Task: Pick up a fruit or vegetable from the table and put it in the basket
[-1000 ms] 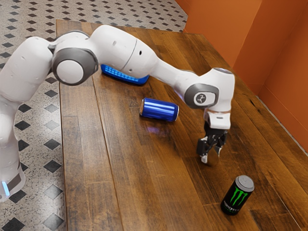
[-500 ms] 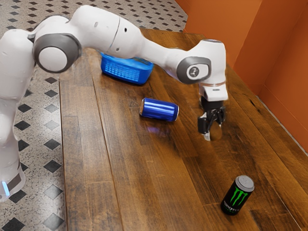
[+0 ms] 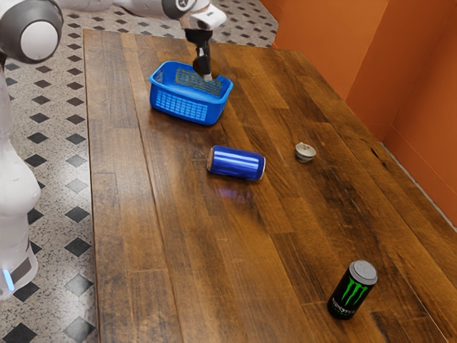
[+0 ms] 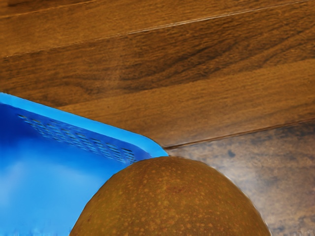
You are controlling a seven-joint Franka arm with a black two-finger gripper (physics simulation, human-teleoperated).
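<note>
While looking out over a speckled floor [image 3: 43,221] patterned with dark diamonds, also seeing orange walls [image 3: 328,43] beyond. Nearer in, seeing a long tabletop [image 3: 136,229] of brown wooden planks. Reaching in from the exterior view's upper left with the white arm [image 3: 146,7], and pointing the hand down toward the blue basket [image 3: 182,108], near the far end of the tabletop. Seeing the basket standing upright, open at the top, with small slots in its sides.

Holding the black claw [image 3: 206,73] at the basket's end toward the exterior view's right, and pinching a round, brown fruit between the two fingers, clear of the wood. Closer to the exterior view's camera than the basket, seeing a blue can [image 3: 237,163] lying on its side. Nearer again, toward the exterior view's lower right, seeing a black can [image 3: 352,289] with green claw-like marks standing upright, well apart from the blue one.

Carrying the fruit [image 4: 170,201] close under the hand, and in the wrist view seeing it overlapping a rounded corner of the basket's rim, its skin finely speckled. Not managing to tell whether it is hanging fully inside the rim. Lastly, seeing a small whitish bowl [image 3: 305,151] sitting upright on the wood, toward the exterior view's right from the blue can, touching neither can.
</note>
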